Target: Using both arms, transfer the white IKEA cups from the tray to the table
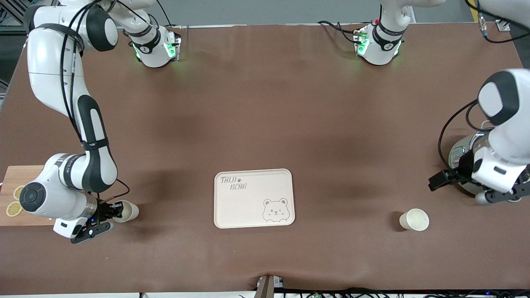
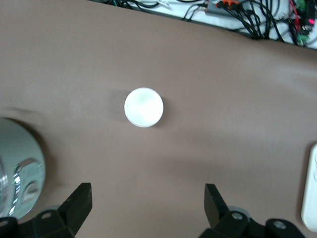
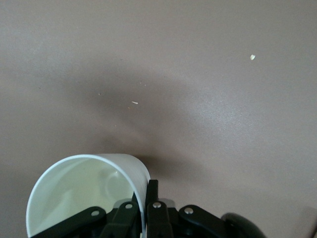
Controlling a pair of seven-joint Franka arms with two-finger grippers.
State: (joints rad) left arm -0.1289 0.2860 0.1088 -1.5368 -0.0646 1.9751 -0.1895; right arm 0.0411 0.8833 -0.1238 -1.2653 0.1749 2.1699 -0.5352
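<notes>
Brown covering runs over the whole table, and both white IKEA cups stand on it toward the edge nearest the front camera, one at each arm's end.

At the right arm's end, the right claw is pinched on the rim of one cup. In the right wrist view the cup's wall sits between the closed-in fingers, one inside the mouth and one outside. This cup stands just beside a wooden board with lemon slices on it, which lies at the table's end; the arm's wrist hangs over part of that board.

At the left arm's end, the second cup stands alone and upright, mouth up. The left claw is up in the air over a round metal object, apart from the cup. In the left wrist view the fingers are spread wide, with the cup seen from above and lined up with the gap between them, well clear of both tips. The metal object's rim shows at one edge of that view.

Between the two cups lies a cream bear tray, flat and bare, with open table between it and each cup. The table's front edge lies a little nearer the camera than both cups.
</notes>
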